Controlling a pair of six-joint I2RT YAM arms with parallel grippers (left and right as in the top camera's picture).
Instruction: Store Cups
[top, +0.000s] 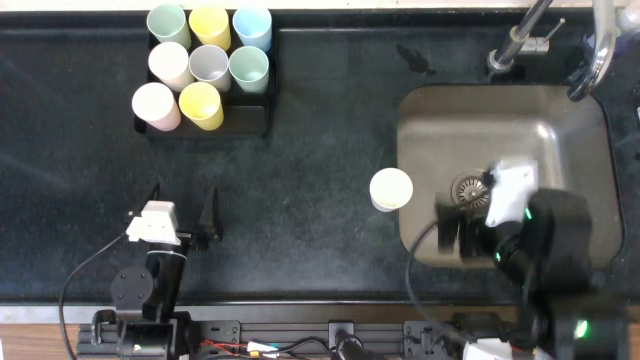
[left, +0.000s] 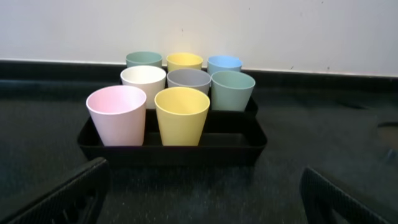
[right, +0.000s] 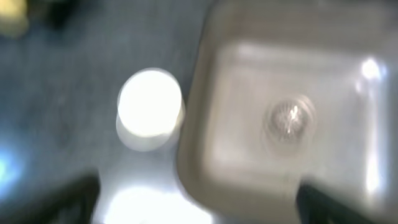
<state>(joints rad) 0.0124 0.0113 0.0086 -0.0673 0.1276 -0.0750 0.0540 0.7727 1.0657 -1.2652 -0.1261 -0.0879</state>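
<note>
A black tray (top: 250, 118) at the back left of the counter holds several upright cups, among them a pink cup (top: 156, 106) (left: 117, 114) and a yellow cup (top: 201, 104) (left: 181, 114) in its front row. A lone cream cup (top: 390, 188) (right: 149, 106) stands on the dark counter just left of the sink. My left gripper (top: 185, 203) (left: 202, 190) is open and empty, in front of the tray and facing it. My right gripper (top: 455, 228) (right: 199, 202) hangs open and empty over the sink's front left part, right of the cream cup.
The steel sink (top: 415, 110) (right: 205, 74) fills the right side, with its drain (top: 470, 188) (right: 289, 118) in the middle and a faucet (top: 520, 40) behind it. Bare dark counter (top: 320, 150) lies between the tray and the cream cup.
</note>
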